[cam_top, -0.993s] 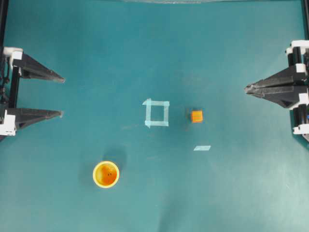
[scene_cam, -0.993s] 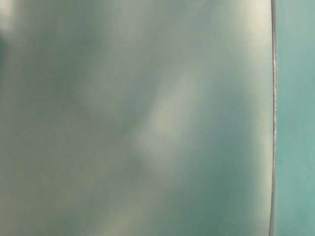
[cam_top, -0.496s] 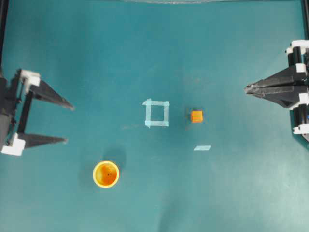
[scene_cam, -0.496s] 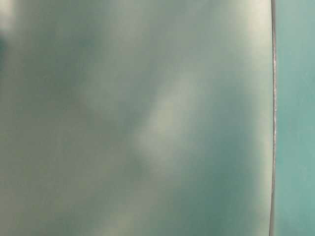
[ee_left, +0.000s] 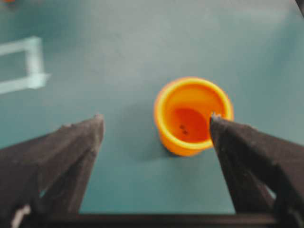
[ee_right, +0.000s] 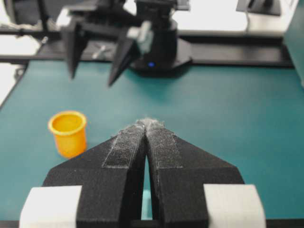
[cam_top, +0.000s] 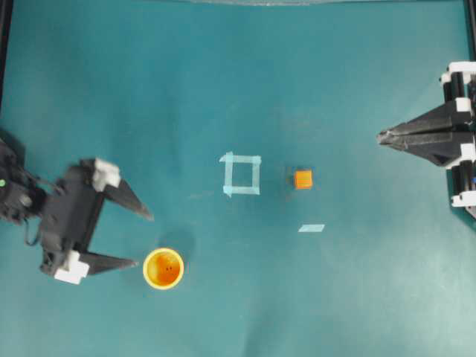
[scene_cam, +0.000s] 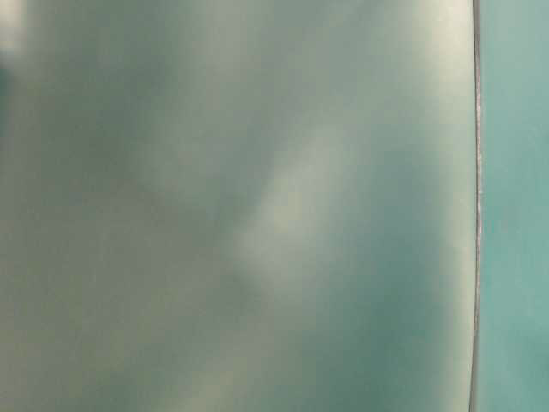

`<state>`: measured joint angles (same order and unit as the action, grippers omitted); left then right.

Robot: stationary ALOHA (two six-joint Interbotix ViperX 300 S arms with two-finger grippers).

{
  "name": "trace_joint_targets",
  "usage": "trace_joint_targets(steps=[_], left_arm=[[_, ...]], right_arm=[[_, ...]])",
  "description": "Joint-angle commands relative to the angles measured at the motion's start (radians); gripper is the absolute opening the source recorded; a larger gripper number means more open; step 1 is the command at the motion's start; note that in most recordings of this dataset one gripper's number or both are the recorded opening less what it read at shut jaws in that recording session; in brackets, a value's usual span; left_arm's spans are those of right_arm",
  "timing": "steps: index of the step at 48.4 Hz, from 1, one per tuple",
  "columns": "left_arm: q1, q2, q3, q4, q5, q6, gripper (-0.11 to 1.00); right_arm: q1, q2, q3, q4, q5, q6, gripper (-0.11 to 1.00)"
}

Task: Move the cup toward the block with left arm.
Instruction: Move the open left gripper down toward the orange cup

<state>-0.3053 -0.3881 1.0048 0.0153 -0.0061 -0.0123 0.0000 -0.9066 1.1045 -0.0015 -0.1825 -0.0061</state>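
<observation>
Two black grippers show in the overhead view, on a teal table. The left gripper, with white blocks on its black body, is in the lower left, and its two pointed fingers are spread wide with nothing between them. The small round plastic cup, yellow outside and orange inside, stands upright just beside the tip of the lower finger; I cannot tell if they touch. The tiny orange cube, the block, sits well apart from the cup, to the right of a pale blue tape square outline and above a short pale tape strip. The right gripper is at the right edge with its fingers pressed together, holding nothing.

One blurred grey-green surface fills most of the table-level view, so nothing can be recognised there.

From the left wrist view, the cup stands ahead of the spread fingers, close to the right one, whose tip overlaps the rim. The tape outline is at upper left.

From the right wrist view, the closed fingers are in front, the cup is at the left, and the left gripper hangs beyond it.
</observation>
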Motion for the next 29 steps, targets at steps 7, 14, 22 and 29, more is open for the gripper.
trace_joint_targets(steps=[7, 14, 22, 29], left_arm=[[-0.041, 0.083, -0.031, 0.002, -0.031, -0.002, 0.87], [-0.044, 0.103, -0.018, -0.003, -0.054, -0.003, 0.87], [-0.044, 0.117, 0.009, -0.006, -0.083, -0.011, 0.87], [-0.046, 0.149, 0.032, -0.006, -0.133, -0.054, 0.87]], right_arm=[[0.000, 0.002, -0.035, 0.000, -0.005, 0.003, 0.00], [0.000, 0.002, -0.037, 0.000, -0.005, 0.005, 0.00], [0.000, 0.002, -0.038, 0.000, -0.005, 0.005, 0.00], [0.002, 0.002, -0.037, -0.002, -0.005, 0.005, 0.00]])
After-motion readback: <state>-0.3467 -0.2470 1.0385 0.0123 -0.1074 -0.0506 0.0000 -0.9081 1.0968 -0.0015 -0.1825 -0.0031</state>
